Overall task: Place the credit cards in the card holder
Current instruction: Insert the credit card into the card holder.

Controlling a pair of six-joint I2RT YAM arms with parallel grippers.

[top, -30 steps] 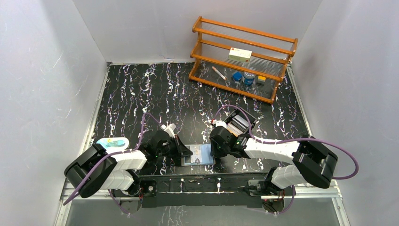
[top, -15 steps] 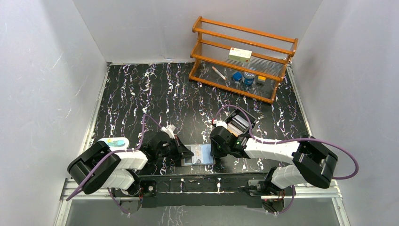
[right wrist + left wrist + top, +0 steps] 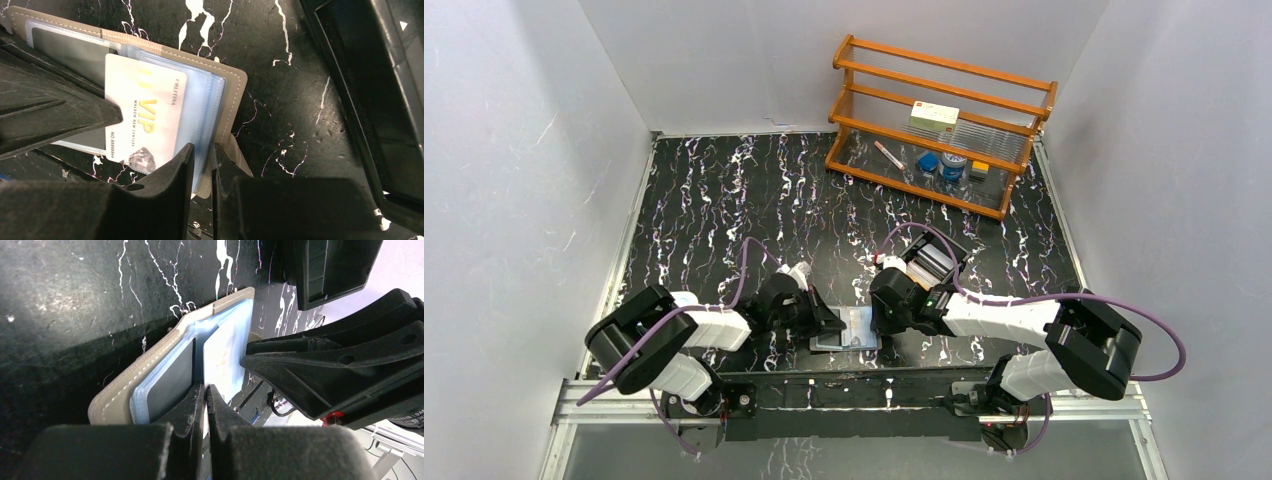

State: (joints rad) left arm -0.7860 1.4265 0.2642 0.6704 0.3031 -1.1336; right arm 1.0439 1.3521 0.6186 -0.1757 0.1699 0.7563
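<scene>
The card holder [image 3: 235,85] lies open near the table's front edge, grey cover down and bluish clear sleeves [image 3: 207,107] up; from above the card holder [image 3: 856,340] sits between the two grippers. A whitish credit card [image 3: 145,120] printed "VIP" lies over the sleeves. In the left wrist view this credit card [image 3: 220,352] stands at the fold of the card holder [image 3: 150,370]. My left gripper [image 3: 205,386] is shut on the card's near edge. My right gripper [image 3: 202,148] is shut on the holder's lower right corner, sleeve and cover between its fingers.
A black box-like tray [image 3: 936,258] stands just behind the right gripper, and its wall [image 3: 360,110] is close on the right. A wooden rack [image 3: 939,120] with small items is at the back right. White walls enclose the table.
My left arm has pushed to the right, bringing its gripper and the card further over the holder. The right gripper has stayed put on the holder's corner.
</scene>
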